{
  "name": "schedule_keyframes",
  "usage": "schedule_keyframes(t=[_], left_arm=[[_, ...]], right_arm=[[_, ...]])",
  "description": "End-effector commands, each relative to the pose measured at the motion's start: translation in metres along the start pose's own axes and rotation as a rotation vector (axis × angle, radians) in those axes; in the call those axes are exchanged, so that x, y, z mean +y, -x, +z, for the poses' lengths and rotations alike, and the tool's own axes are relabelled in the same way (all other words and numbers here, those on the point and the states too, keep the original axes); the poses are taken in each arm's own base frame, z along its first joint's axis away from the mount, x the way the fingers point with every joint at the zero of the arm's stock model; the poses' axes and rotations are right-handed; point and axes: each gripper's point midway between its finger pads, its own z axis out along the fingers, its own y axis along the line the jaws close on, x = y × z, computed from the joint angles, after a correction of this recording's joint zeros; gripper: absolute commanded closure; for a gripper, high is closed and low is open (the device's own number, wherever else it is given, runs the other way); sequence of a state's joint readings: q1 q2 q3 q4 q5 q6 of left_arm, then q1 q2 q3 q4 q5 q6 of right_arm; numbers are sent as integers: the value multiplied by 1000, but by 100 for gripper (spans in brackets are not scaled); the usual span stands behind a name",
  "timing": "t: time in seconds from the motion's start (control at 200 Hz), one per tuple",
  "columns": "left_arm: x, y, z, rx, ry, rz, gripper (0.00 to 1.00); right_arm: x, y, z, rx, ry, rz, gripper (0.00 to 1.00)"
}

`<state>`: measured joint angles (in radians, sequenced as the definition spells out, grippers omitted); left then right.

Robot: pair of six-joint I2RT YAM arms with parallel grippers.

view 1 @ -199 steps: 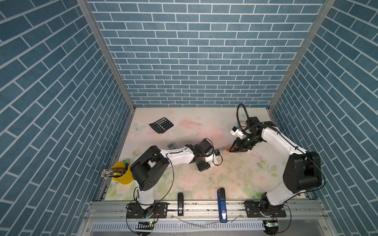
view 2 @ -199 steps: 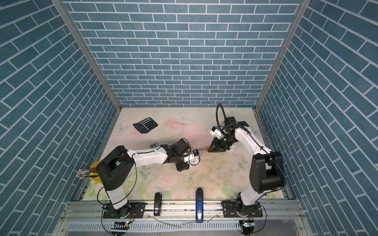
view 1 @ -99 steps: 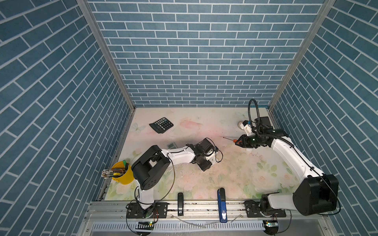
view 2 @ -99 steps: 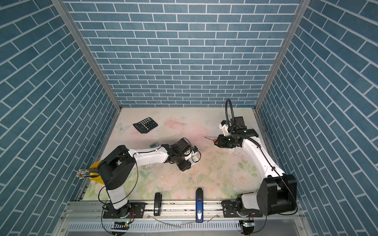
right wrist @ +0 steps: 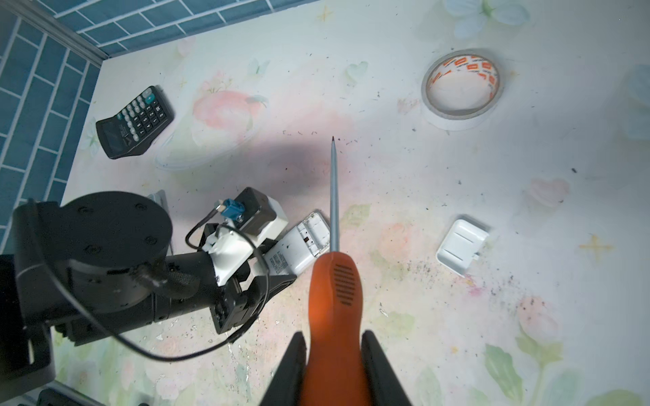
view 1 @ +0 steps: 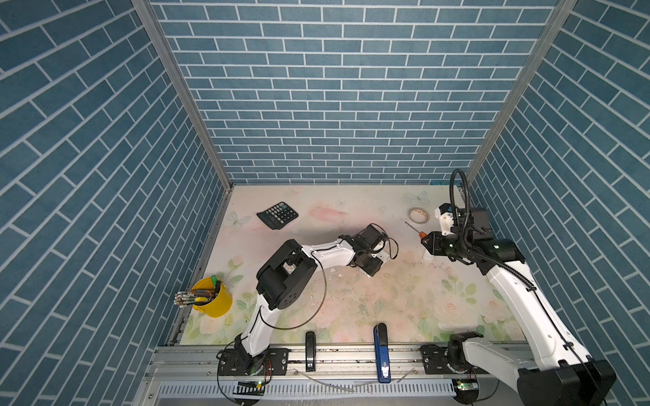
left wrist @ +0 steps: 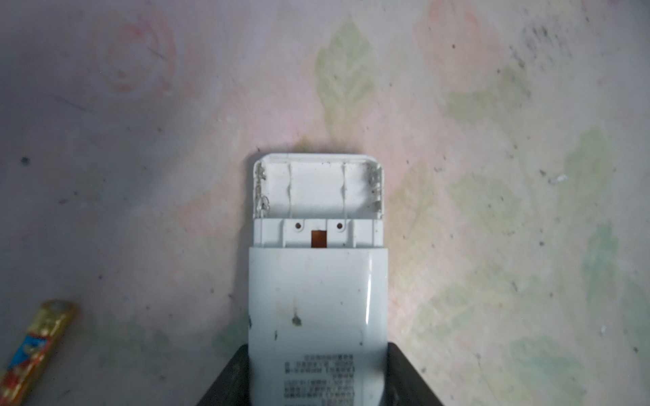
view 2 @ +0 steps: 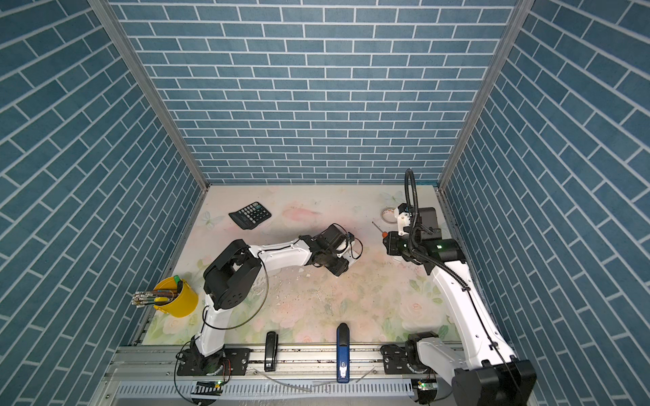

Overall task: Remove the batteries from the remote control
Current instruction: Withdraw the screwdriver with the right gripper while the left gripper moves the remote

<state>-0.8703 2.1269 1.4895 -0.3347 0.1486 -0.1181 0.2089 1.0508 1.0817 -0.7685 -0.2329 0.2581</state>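
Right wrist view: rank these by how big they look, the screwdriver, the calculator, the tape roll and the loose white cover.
1. screwdriver, largest, but nearest the camera.
2. calculator and tape roll: about alike.
3. white cover, smallest.

You've got a calculator back-left on the worktop and a tape roll back-right, with the screwdriver tip near it. Yellow cup at the left edge, brushes poking left. A black item and a blue item straddle the front rail.
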Motion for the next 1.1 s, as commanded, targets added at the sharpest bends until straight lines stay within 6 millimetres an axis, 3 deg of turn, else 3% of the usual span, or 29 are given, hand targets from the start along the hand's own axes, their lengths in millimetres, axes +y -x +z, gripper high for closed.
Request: schedule_keyframes(t=[0.0, 0.205, 0.385, 0.53, 0.72, 0.965, 1.095], left_arm=[[10, -6, 13, 60, 51, -54, 65], [16, 24, 9, -2, 92, -103, 66], [23, 55, -27, -99, 107, -120, 66], [37, 69, -51, -144, 104, -168, 67], [80, 68, -77, -169, 160, -247, 67], [169, 36, -87, -117, 328, -410, 67], [203, 22, -85, -80, 414, -465, 66]], right_arm=[[-12, 2, -24, -51, -92, 32, 100], [-20, 0, -51, -116, -159, 37, 100], [-24, -5, -53, -114, -175, 36, 100], [-21, -5, -53, -117, -163, 25, 100], [-18, -4, -44, -102, -136, 22, 100], [-13, -8, -29, -79, -90, 16, 100], [-12, -15, -10, -56, -54, 41, 100]])
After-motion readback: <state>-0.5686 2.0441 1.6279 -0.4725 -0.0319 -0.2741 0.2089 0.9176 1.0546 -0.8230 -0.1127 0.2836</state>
